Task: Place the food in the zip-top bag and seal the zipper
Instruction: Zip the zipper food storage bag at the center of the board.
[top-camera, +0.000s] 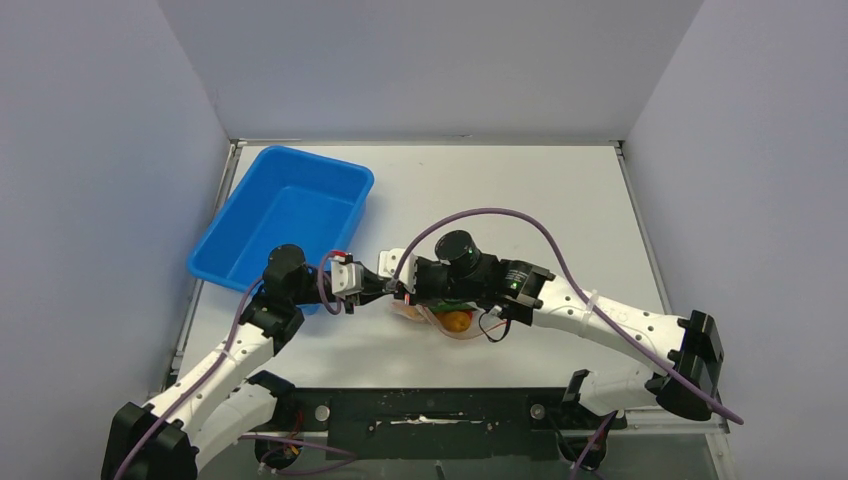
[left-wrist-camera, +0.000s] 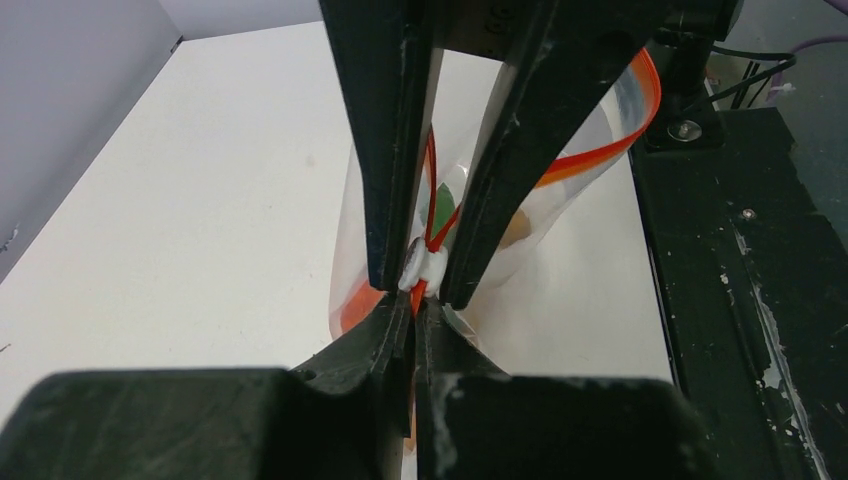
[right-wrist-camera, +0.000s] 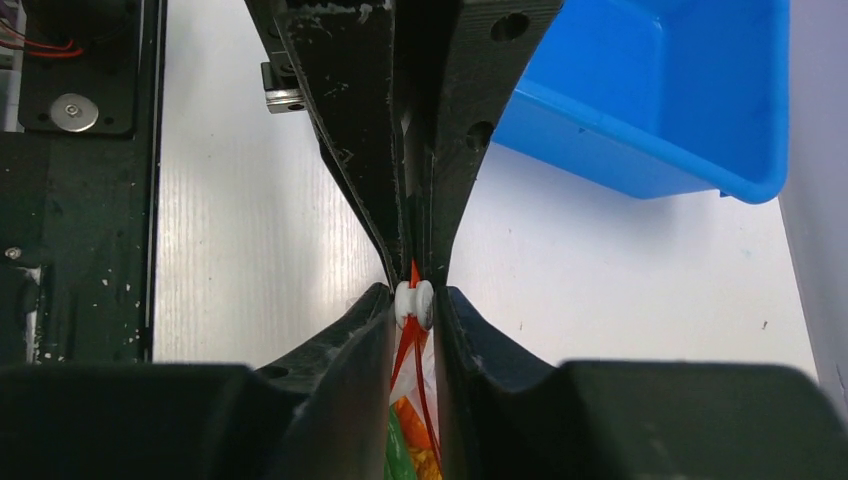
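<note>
The clear zip-top bag (top-camera: 440, 318) hangs above the table between the arms with the food inside: an orange fruit (top-camera: 457, 320), and a green piece (right-wrist-camera: 399, 456) and yellow lumps (right-wrist-camera: 420, 462) in the right wrist view. My left gripper (top-camera: 384, 290) is shut on the bag's end at the red-orange zipper strip (left-wrist-camera: 598, 155), pinching it (left-wrist-camera: 416, 305). My right gripper (top-camera: 404, 293) meets it tip to tip and is closing on the zipper's white slider (right-wrist-camera: 413, 303), which also shows in the left wrist view (left-wrist-camera: 425, 266). The bag mouth beyond the slider bows open.
A blue plastic tray (top-camera: 283, 213) stands at the back left, close behind the left arm; it shows in the right wrist view (right-wrist-camera: 650, 95). The black base plate (top-camera: 440, 408) runs along the table's near edge. Grey walls enclose the table.
</note>
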